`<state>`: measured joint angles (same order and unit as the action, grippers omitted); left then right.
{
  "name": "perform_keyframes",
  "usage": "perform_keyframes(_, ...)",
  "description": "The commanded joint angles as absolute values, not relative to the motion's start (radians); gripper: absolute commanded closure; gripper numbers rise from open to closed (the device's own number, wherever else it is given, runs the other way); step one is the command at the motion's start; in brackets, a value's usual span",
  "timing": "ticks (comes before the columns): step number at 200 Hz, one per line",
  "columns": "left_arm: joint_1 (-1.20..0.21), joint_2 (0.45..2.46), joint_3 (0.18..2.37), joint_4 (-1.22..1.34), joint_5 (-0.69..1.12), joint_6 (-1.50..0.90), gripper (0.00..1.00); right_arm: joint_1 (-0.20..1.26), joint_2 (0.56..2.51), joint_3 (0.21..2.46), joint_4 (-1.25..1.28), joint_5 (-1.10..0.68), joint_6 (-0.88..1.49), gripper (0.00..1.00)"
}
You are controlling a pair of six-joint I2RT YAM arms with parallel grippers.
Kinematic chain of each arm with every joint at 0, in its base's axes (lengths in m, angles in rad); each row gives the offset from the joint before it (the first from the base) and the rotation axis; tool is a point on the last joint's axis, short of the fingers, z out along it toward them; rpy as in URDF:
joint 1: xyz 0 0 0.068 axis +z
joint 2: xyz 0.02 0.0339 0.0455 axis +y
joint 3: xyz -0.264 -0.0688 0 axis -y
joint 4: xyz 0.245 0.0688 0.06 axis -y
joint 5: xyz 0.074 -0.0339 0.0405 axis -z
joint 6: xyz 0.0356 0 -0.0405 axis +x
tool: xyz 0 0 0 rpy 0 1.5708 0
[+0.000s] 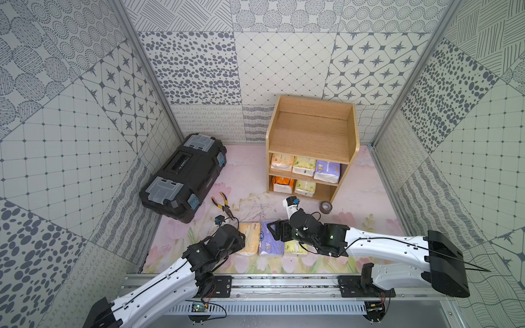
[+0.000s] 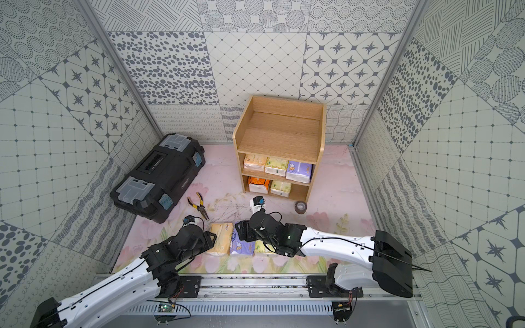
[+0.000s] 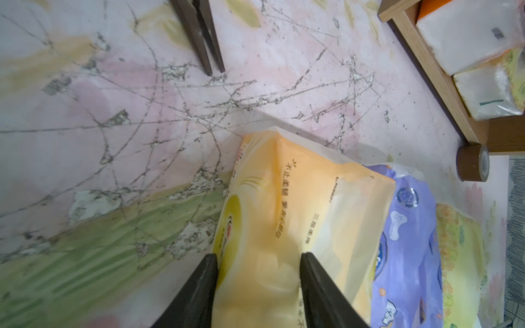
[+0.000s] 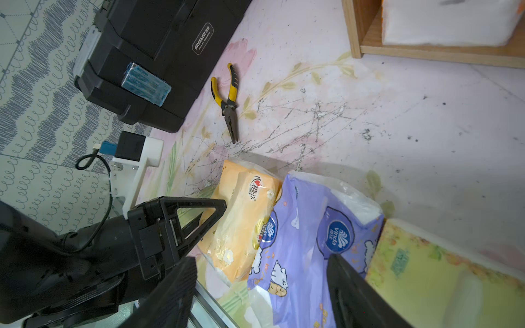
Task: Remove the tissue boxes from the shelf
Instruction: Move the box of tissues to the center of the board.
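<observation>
The light-wood shelf (image 1: 312, 133) stands at the back. Its middle tier holds three tissue boxes (image 1: 304, 166). The lower tier holds a bright orange one (image 1: 282, 184) and a yellow-green one (image 1: 304, 188). Three more lie side by side on the floor in front: pale orange (image 1: 250, 237), lavender (image 1: 268, 241) and yellow-green (image 1: 295, 248). My left gripper (image 3: 258, 272) pinches the left side of the pale orange pack (image 3: 298, 204), one finger at its edge and one pressed into its top. My right gripper (image 4: 261, 286) hovers open over the lavender pack (image 4: 306, 241), holding nothing.
A black toolbox (image 1: 184, 176) lies at the left by the wall. Yellow-handled pliers (image 1: 223, 203) lie between it and the floor packs. A brown tape roll (image 1: 325, 207) stands at the shelf's front right corner. Patterned walls close in three sides, and a metal rail (image 1: 284, 284) runs along the front.
</observation>
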<state>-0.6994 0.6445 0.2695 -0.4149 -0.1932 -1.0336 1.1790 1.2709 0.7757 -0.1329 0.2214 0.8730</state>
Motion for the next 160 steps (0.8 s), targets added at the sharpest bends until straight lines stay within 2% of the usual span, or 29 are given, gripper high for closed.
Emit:
perform_keyframes(1,-0.698,0.715,0.248,-0.187,-0.091,-0.959,0.54,1.182,1.219,0.753,-0.163,0.272,0.903,0.25)
perform_keyframes(51,-0.701,0.812,0.229,-0.034,0.007,-0.972,0.63,1.158,1.137,0.712,-0.200,0.312,0.926,0.25)
perform_keyframes(89,-0.717,0.892,0.227,0.080,0.044,-0.998,0.61,1.061,1.094,0.719,-0.208,0.194,0.948,0.25)
perform_keyframes(116,-0.725,0.923,0.232,0.114,0.032,-1.008,0.54,1.016,1.080,0.736,-0.209,0.198,0.986,0.28)
perform_keyframes(146,-0.726,0.835,0.243,-0.024,-0.089,-1.036,0.30,0.994,1.093,0.775,-0.203,0.303,1.061,0.31)
perform_keyframes(160,-0.726,0.738,0.250,-0.122,-0.161,-1.051,0.23,0.982,1.100,0.794,-0.194,0.363,1.100,0.32)
